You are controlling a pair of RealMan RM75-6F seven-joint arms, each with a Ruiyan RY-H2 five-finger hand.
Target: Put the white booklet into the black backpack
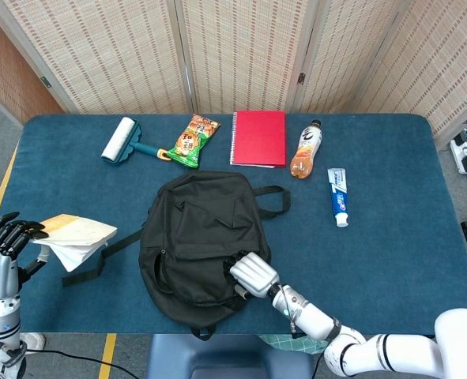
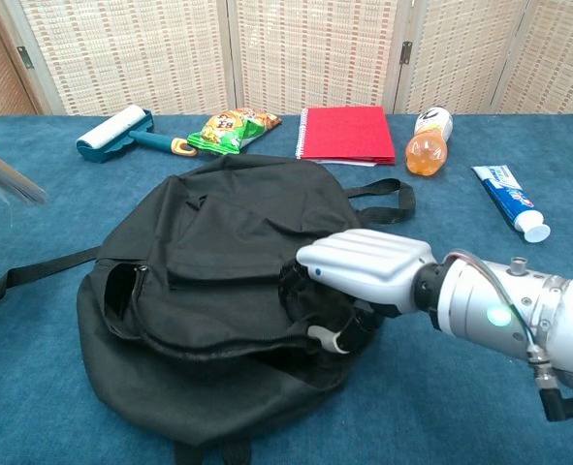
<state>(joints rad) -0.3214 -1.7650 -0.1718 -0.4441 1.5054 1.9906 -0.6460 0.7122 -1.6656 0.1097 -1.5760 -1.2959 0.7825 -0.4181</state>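
My left hand point(image 1: 0, 254) sits at the table's near left edge, fingers curled around one end of the white booklet point(image 1: 73, 237), which juts out to its right, clear of the table. The booklet looks thin and floppy; the unheld end sags, so I judge it light but limp, best gripped along the spine edge to stop pages fanning. Further right lies the black backpack point(image 1: 205, 241), soft and slack, a strap trailing toward the booklet. My right hand point(image 2: 364, 276) presses into the bag's near side, fingers bunching fabric by the zip opening. That cloth will collapse unless I lift the flap.
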